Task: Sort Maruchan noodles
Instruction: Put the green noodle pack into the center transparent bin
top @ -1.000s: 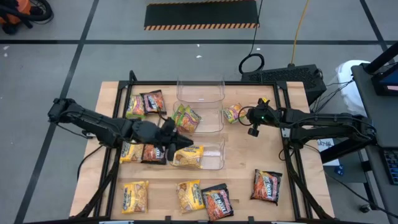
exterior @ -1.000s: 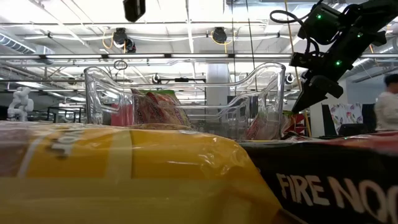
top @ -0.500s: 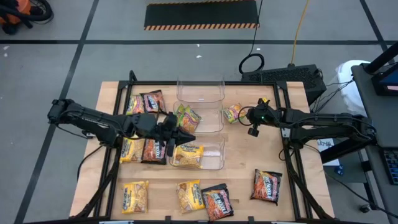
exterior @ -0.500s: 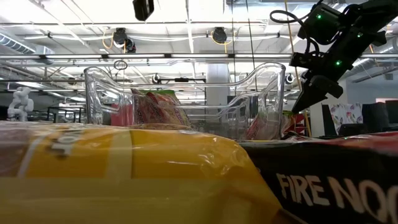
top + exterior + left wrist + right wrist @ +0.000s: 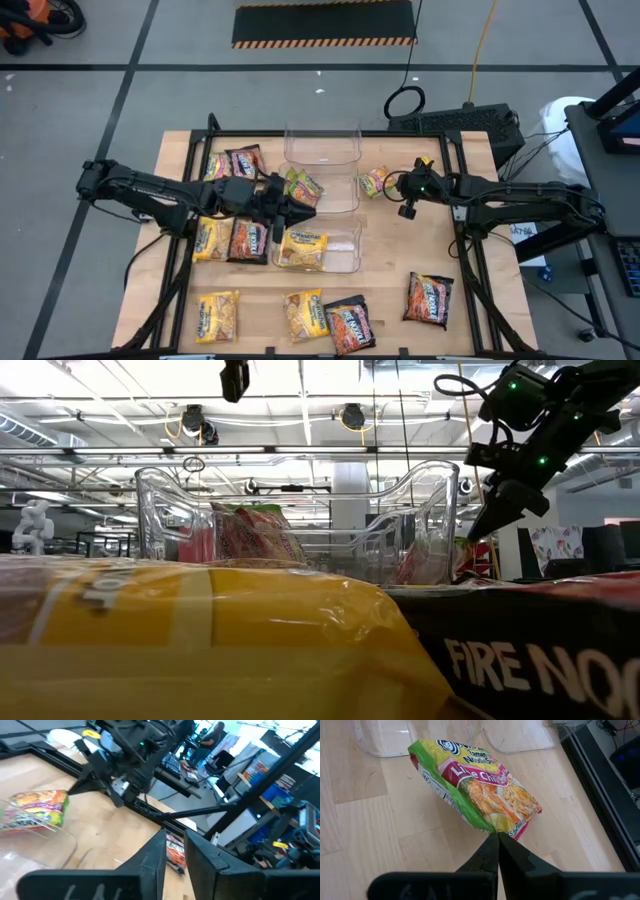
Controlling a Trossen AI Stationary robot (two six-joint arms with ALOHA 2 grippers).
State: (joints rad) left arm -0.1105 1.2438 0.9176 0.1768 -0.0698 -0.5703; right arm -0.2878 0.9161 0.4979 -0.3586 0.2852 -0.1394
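Note:
My right gripper (image 5: 398,190) is shut on a green-yellow noodle packet (image 5: 375,182) at the right of the clear bins; the packet also shows in the right wrist view (image 5: 470,785). My left gripper (image 5: 297,210) hangs high over the middle and near bins, empty, with a narrow gap between its fingers (image 5: 175,850). A yellow packet (image 5: 302,248) lies in the near bin (image 5: 345,262). A green-yellow packet (image 5: 300,188) lies in the middle bin (image 5: 340,195). The far bin (image 5: 322,145) holds nothing. My right gripper pinches the green-yellow packet's near edge (image 5: 495,827), close to a corner, between its two fingertips. The fingers come slanting down from the table's right side. The packet stretches away from the fingers toward the bins; whether its far end rests on the table I cannot tell.
Loose packets lie around: green-yellow (image 5: 218,168) and dark (image 5: 246,162) at the far left, yellow (image 5: 212,240) and dark (image 5: 247,240) left of the near bin, and yellow (image 5: 218,315), yellow (image 5: 305,315), dark (image 5: 348,322) and dark-red (image 5: 428,298) along the near edge.
My left gripper has moved up and toward the table's far edge, away from the near bin, where the yellow packet stays lying. My right gripper and its packet have kept still.

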